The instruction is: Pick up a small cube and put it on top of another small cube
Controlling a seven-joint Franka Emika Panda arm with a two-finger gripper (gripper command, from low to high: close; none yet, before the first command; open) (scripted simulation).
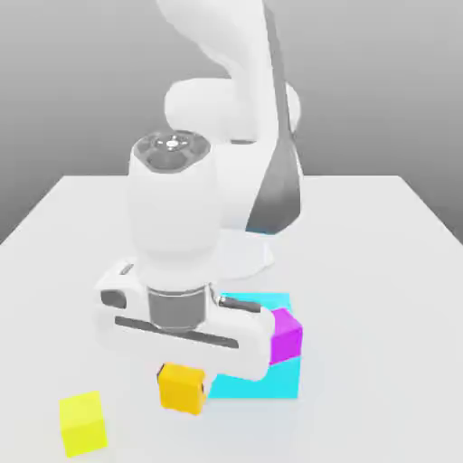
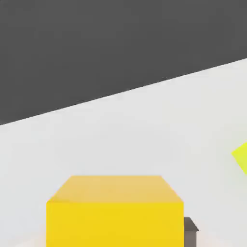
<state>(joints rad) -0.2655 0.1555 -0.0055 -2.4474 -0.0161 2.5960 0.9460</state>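
Observation:
The small cube (image 1: 181,387) is amber orange-yellow and sits directly under my white hand, near the table's front edge. My gripper (image 1: 182,380) is shut on it. In the hand view the small cube (image 2: 115,212) looms close, and a dark fingertip (image 2: 191,230) presses against one side. A paler lemon-yellow cube (image 1: 83,422) rests on the table toward the exterior view's left of the held cube, apart from it. Its corner, the lemon-yellow cube (image 2: 240,157), shows at the edge of the hand view.
A large cyan block (image 1: 267,366) lies just to the exterior view's right of the held cube. A magenta cube (image 1: 286,335) rests on it. The arm's white base (image 1: 240,253) stands behind. The white table (image 1: 380,271) stretches out to the right.

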